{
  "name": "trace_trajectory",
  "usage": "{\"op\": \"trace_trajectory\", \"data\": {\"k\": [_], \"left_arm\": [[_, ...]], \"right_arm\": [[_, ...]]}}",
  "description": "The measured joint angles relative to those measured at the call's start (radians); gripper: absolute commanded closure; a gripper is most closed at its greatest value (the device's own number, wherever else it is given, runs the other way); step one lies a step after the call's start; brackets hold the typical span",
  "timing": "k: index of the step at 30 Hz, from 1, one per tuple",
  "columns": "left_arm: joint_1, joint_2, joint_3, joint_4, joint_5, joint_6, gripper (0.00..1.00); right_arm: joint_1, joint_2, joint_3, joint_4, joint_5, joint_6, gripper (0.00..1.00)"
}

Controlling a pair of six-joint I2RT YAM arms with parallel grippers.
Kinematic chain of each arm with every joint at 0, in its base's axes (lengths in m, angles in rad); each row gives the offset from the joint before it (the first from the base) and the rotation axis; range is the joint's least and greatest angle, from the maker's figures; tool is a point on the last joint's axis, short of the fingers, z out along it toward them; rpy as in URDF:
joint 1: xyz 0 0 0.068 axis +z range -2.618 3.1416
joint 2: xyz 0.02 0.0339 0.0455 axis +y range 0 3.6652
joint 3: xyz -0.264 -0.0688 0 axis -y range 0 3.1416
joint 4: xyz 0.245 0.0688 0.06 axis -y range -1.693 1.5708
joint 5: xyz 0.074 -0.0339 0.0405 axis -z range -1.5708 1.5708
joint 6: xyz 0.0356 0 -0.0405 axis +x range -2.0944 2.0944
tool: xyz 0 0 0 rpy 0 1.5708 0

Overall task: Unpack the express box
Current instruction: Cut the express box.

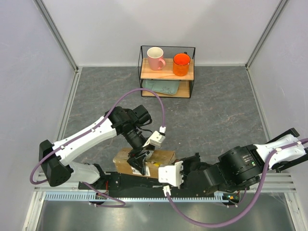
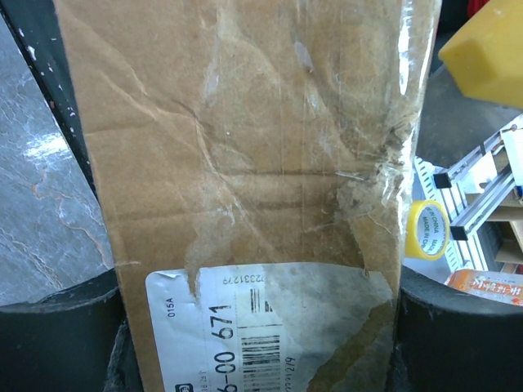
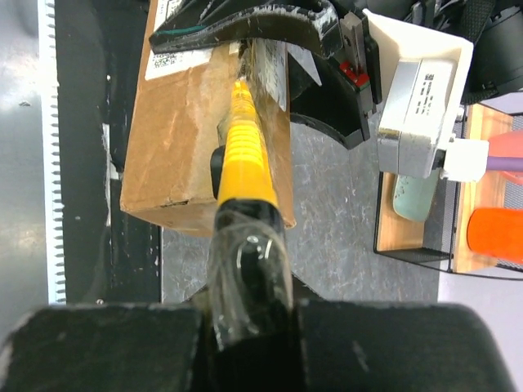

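The express box point(image 1: 161, 159), brown cardboard with a white label point(image 2: 245, 335), is held up over the near table edge between the arms. My left gripper point(image 1: 140, 161) reaches down from behind and is shut on it. In the left wrist view the box point(image 2: 245, 147) fills the space between both black fingers point(image 2: 57, 335). My right gripper point(image 1: 190, 166) is shut on a yellow utility knife point(image 3: 245, 155). The knife points at the box point(image 3: 180, 139), its tip at the taped top seam, close to the left gripper's fingers point(image 3: 245, 28). A yellow block also shows in the left wrist view point(image 2: 490, 53).
A wire shelf point(image 1: 167, 72) stands at the back with a pink mug point(image 1: 155, 57), an orange mug point(image 1: 181, 64) and a pale green tray point(image 1: 161, 88) below. A metal rail point(image 1: 62, 196) runs along the near edge. A yellow tape roll point(image 2: 426, 229) lies beyond it.
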Motion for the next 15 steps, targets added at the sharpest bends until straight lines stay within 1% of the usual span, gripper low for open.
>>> {"op": "trace_trajectory", "data": {"k": [3,6,12,15], "left_arm": [[0.0,-0.003,0.0,-0.005,0.0,-0.016,0.98],[0.0,-0.014,0.0,-0.011,-0.001,-0.039,0.98],[0.0,-0.019,0.0,-0.015,-0.016,-0.081,0.98],[0.0,-0.019,0.0,-0.015,-0.016,-0.095,0.98]], "right_arm": [[0.0,-0.011,-0.013,0.029,0.002,-0.012,1.0],[0.0,-0.047,-0.058,0.093,-0.002,-0.026,1.0],[0.0,-0.137,-0.151,0.282,-0.025,-0.053,1.0],[0.0,-0.167,-0.182,0.347,-0.036,-0.058,1.0]]}}
